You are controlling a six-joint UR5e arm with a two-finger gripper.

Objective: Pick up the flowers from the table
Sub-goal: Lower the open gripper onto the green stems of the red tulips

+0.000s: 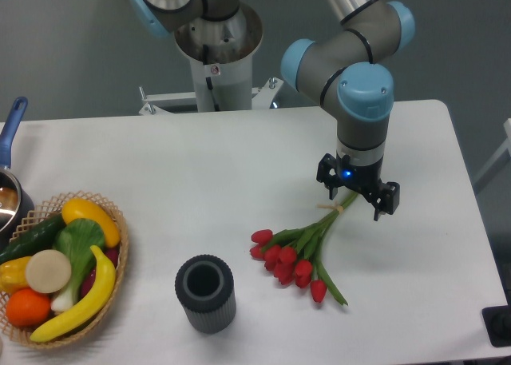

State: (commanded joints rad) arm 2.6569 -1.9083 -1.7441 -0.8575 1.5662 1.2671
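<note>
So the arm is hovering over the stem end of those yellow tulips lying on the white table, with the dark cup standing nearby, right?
Nearly. The flowers are red tulips, not yellow, as the fixed camera shows. The rest holds: the end effector is over their stem end, they lie on the white table, and the dark cup stands nearby.

flowers [299,255] stem ends hidden under hand [357,196], pot [9,191] cut off left

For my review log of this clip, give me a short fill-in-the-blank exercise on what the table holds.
1. The bunch of red tulips lies on the white ___.
2. The two-finger gripper is over the bunch's ___ end.
3. The dark ribbed cylindrical cup stands between the tulips and the woven ___.

Missing words: table; stem; basket
</note>
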